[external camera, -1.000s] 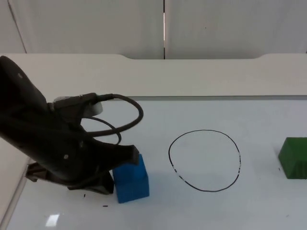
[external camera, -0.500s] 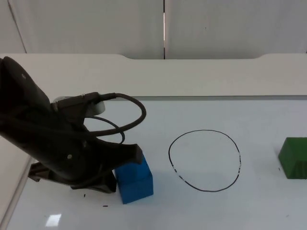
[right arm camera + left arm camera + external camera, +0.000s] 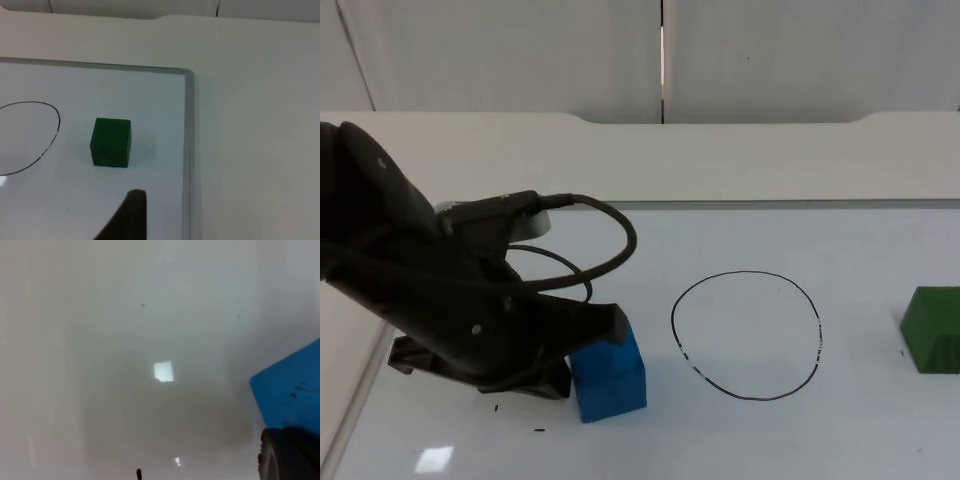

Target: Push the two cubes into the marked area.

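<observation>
Left gripper low on the whiteboard, pressed against the blue cube.

The blue cube touches the left gripper on the side toward the drawn circle, which lies just beyond it, the cube outside the line. The green cube sits ahead of the right gripper, outside the circle, near the whiteboard's metal edge. The left gripper is shut, the right one open.

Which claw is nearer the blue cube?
Left. The left claw sits against the blue cube; the right claw waits near the green cube, across the circle.
</observation>
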{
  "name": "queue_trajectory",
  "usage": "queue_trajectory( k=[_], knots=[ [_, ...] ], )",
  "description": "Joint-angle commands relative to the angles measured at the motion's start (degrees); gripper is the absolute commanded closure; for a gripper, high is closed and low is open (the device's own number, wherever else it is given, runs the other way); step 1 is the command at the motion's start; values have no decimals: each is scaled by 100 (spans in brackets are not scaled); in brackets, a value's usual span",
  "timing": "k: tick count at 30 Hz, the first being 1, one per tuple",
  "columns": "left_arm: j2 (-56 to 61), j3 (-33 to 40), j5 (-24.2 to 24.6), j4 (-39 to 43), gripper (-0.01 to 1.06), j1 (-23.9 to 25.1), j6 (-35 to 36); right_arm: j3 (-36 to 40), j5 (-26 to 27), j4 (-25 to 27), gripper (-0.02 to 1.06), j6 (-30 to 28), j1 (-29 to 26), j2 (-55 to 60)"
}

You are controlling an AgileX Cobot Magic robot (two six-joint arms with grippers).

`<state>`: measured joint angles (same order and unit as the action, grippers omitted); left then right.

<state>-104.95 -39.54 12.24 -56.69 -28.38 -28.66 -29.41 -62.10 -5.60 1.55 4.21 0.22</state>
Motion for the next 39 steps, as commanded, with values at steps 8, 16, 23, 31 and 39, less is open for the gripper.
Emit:
queue_trajectory(
  k=[8,16,23,31,39],
  knots=[
    [-18,-25,-167,-174,105,-32,-29,1,44,-22,-1,21,-43,-22],
    [-18,-25,-155,-262,105,-229,-44,1,44,-22,-1,21,-43,-22],
    [-55,-105,-214,-287,105,-243,-44,1,44,-22,-1,21,-43,-22],
    [-265,-367,29,-377,105,-358,-44,1,33,-22,-1,31,-43,-22],
    [-297,-379,376,-393,105,-358,-44,1,33,-22,-1,31,-43,-22]
  ],
)
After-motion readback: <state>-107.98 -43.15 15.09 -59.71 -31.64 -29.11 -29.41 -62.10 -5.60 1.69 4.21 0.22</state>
